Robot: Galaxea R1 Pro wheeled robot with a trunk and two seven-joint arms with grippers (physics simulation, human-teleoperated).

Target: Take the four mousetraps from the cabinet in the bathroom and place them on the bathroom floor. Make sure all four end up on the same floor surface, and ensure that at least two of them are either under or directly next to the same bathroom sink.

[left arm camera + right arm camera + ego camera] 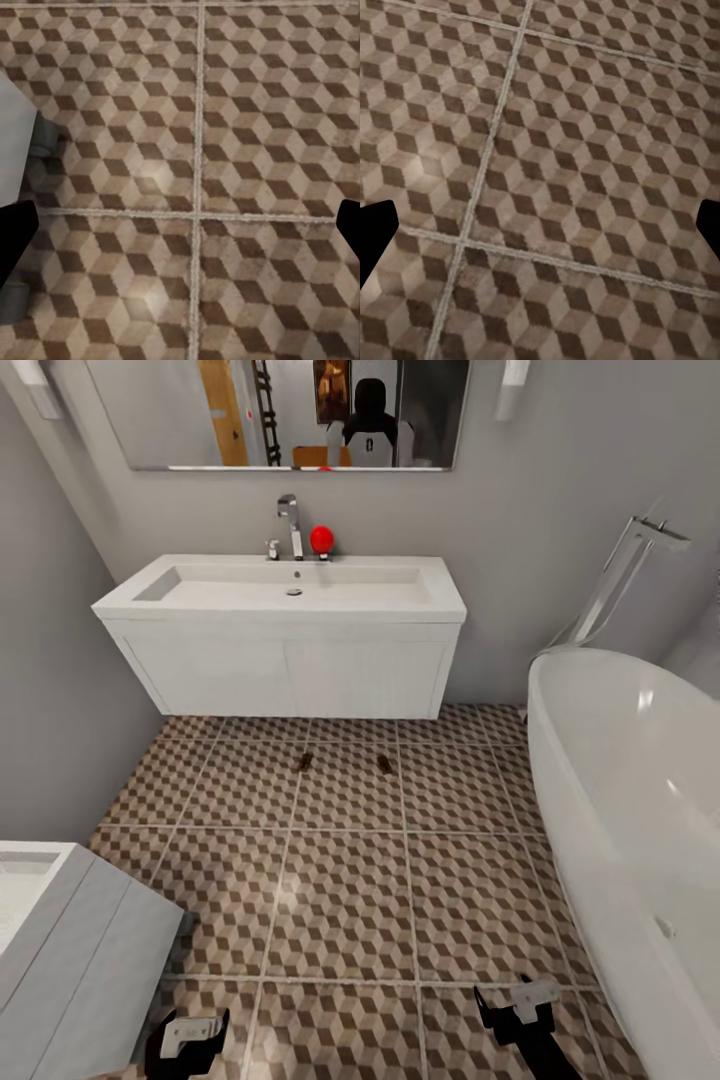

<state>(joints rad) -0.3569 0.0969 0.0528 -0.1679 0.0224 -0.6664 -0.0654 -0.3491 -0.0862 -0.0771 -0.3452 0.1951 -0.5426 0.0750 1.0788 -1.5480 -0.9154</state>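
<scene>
Head view: two small brown mousetraps, one (304,762) and the other (384,763), lie on the cube-patterned brown, beige and white tiled bathroom floor (340,900), just in front of the white boxy wall-hung sink (285,635); they are too small for their wire parts to be made out. Both lie well apart from the black-and-white left gripper (187,1042) and right gripper (522,1005), which are cut off by the lower edge of the picture. A white oval bathtub (630,800) and a white drawer unit (70,950) are also partly cropped. A chrome tap (290,525), a red round object (321,540) and a wall mirror (290,410) stand above the basin.

Wrist views: the left gripper (180,240) and right gripper (540,232) each show two dark fingertips at opposite picture edges, jaws wide apart, with bare tile between them. The left wrist view adds a pale grey edge (15,135), unidentifiable.
</scene>
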